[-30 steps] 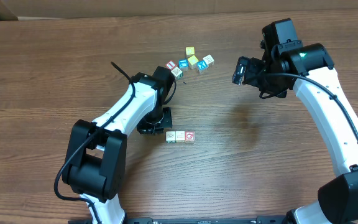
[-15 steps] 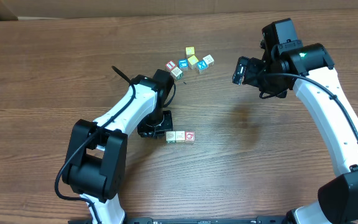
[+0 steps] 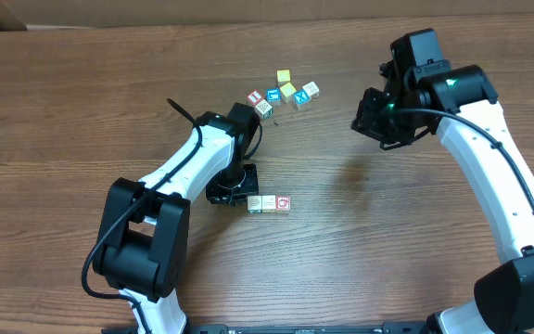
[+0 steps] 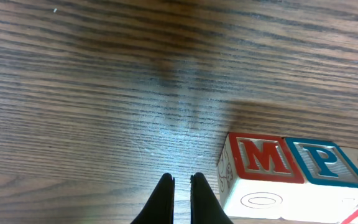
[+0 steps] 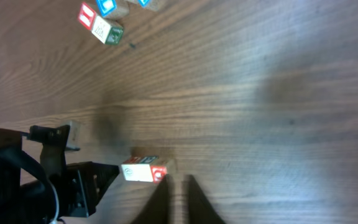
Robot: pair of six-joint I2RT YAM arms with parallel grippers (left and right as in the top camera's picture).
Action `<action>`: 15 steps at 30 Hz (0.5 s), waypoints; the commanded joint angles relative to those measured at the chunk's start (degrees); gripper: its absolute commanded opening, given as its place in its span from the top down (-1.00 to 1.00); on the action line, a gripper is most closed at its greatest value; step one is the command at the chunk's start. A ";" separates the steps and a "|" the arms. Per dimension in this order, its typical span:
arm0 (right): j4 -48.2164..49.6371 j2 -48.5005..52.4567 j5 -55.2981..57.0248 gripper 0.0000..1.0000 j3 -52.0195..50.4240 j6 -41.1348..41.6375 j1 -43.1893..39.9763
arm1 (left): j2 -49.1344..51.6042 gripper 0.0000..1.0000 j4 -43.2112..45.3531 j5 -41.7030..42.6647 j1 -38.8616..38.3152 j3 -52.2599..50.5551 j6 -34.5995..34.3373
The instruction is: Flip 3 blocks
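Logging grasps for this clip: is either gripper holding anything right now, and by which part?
Nothing is held. The left gripper is shut, empty, beside the row of blocks; the right gripper is shut on nothing.

The wood-grain desk (image 3: 72,102) carries a loose cluster of small cubes. The blue X cube (image 3: 301,100) lies at the cluster's right. A pale cube (image 3: 311,89) sits just beside it. One yellow cube (image 3: 288,90) touches its upper left, and another yellow cube (image 3: 284,76) lies beyond. Further left are a blue-faced cube (image 3: 273,96), a red-faced cube (image 3: 256,96) and a green-sided cube (image 3: 264,108).
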 commanded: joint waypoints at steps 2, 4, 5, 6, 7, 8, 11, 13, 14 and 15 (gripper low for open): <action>0.81 0.00 3.74 0.92 -4.50 6.75 3.72 | -0.79 0.91 0.59 0.63 0.00 -0.37 -0.39; 2.45 0.00 5.86 0.92 -6.97 8.92 5.77 | -0.79 0.92 0.57 0.66 0.00 -0.37 -0.39; 3.30 0.00 6.56 0.92 -8.11 9.31 6.69 | -0.79 0.92 0.50 0.66 0.00 -0.37 -0.37; 4.35 0.00 7.06 0.92 -9.46 9.31 7.74 | -0.79 0.92 0.35 0.66 0.00 -0.37 -0.37; 5.35 0.00 7.50 0.92 -10.75 9.33 8.68 | -0.79 0.91 0.11 0.63 0.00 -0.37 -0.39; 6.08 0.02 8.17 0.92 -11.91 9.88 9.57 | -0.79 0.91 -0.17 0.63 0.00 -0.37 -0.37; 8.70 0.07 11.54 0.92 -15.56 14.05 11.43 | -0.79 0.92 -0.50 0.63 0.00 -0.35 -0.39; 11.76 0.07 12.59 0.92 -18.12 17.31 12.20 | -0.79 0.92 -0.33 0.61 0.00 -0.35 -0.42; 13.42 0.07 12.55 0.92 -19.21 18.49 12.35 | -0.79 0.92 -0.15 0.63 0.02 -0.35 -0.42; 14.78 0.09 12.55 0.92 -20.22 19.82 12.46 | -0.79 0.92 0.07 0.63 0.00 -0.35 -0.44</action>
